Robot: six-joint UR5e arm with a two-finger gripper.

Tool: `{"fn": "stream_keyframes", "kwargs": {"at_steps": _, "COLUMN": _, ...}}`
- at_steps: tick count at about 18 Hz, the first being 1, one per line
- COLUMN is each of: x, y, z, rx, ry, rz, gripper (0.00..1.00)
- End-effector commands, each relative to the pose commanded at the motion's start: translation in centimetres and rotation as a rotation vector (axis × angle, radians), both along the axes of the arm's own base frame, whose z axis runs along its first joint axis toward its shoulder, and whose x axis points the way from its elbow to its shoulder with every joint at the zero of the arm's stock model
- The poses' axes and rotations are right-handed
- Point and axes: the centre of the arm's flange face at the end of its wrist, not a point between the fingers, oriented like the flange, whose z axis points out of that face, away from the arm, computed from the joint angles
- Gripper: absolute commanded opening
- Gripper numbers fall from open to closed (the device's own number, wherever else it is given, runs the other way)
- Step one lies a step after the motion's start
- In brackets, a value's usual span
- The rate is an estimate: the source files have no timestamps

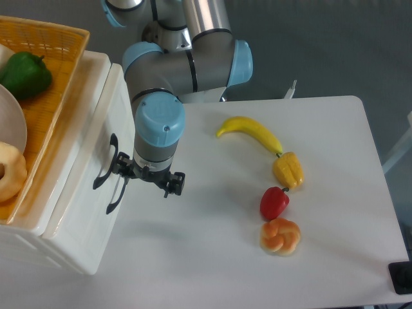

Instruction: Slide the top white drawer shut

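We see the top white drawer [90, 138], a deep glossy white plastic box with a black arched handle [105, 162] on its front, sitting just to the left of the tool, its front face close to flush with the cabinet body. Below and slightly forward of it is the lower white drawer [80, 225], equally glossy, whose own black arched handle [116, 195] lies right beside the tool's near finger. The black two-finger gripper [147, 178] hangs from a grey wrist with a pale blue cap; its fingers stand apart, nothing is between them, and the left one sits at the drawer handles, though we cannot tell whether it touches them. Further left of the tool, on top of the cabinet, rests an orange wicker tray [61, 45] with a green pepper [24, 74]. To the tool's right the matte white table [335, 141] carries a curved yellow banana [251, 132], a yellow pepper [288, 169], a red pepper [274, 202] and an orange knotted bun [280, 235], all well apart from the fingers. Bare table surface lies between the tool and that row.
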Motion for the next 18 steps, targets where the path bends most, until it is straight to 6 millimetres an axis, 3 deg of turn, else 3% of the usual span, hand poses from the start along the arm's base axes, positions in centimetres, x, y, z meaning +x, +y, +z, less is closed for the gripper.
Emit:
{"fn": "stream_keyframes", "kwargs": {"at_steps": 9, "x": -6.8, "y": -3.3, "z": 2.0, "rx": 0.012, "ry": 0.061, "rz": 0.082, "gripper": 1.00}}
{"fn": "stream_keyframes", "kwargs": {"at_steps": 14, "x": -10.9, "y": -5.7, "z": 3.3, "rx": -0.013, "ry": 0.164, "rz": -0.095, "gripper": 1.00}}
{"fn": "stream_keyframes", "kwargs": {"at_steps": 15, "x": -12.6, "y": -7.0, "z": 3.9, "rx": -0.007, "ry": 0.181, "rz": -0.139, "gripper": 1.00}}
{"fn": "stream_keyframes", "kwargs": {"at_steps": 18, "x": -15.0, "y": -9.7, "z": 3.6, "rx": -0.062, "ry": 0.214, "rz": -0.255, "gripper": 1.00}}
